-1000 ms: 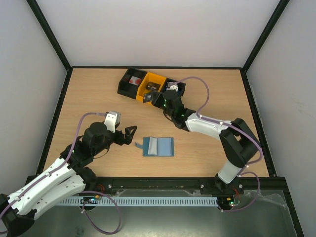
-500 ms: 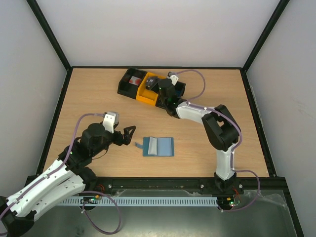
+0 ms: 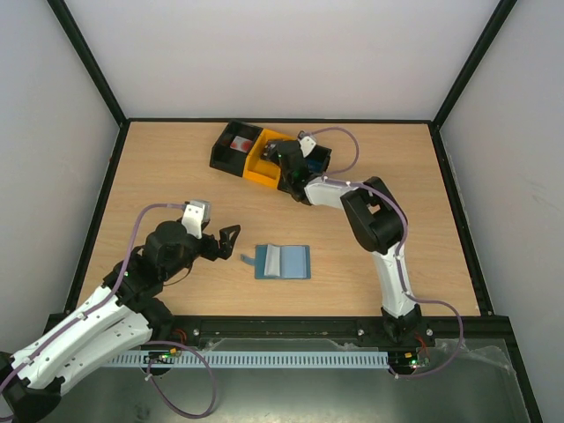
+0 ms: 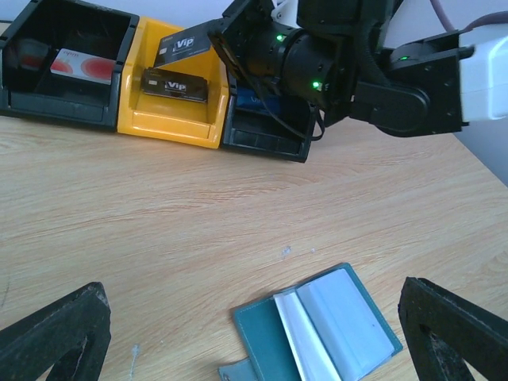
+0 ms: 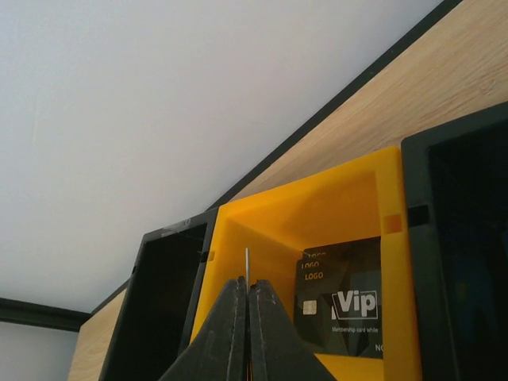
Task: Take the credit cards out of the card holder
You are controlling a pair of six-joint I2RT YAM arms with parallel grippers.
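Note:
The card holder (image 3: 283,262) lies open on the table, slate-blue with pale inner pockets and a small tab on its left; the left wrist view shows the card holder (image 4: 317,325) low in the frame. My left gripper (image 3: 230,241) hovers just left of it, open and empty, fingers (image 4: 59,333) wide apart. My right gripper (image 3: 276,151) is over the yellow compartment (image 5: 317,206) of the tray, shut on a black credit card (image 4: 184,44) seen edge-on as a thin card (image 5: 247,270) between the fingers. More black VIP cards (image 5: 341,309) lie in that compartment.
The three-compartment tray (image 3: 227,163) stands at the back of the table. Its left black compartment holds a white and red card (image 4: 82,66); its right black compartment holds a brighter blue item (image 4: 258,101). The right arm (image 3: 374,220) arches from the near edge to the tray.
The right arm has folded in and carried its gripper with the card back, from the tray's front to over the yellow compartment. The left arm has barely moved.

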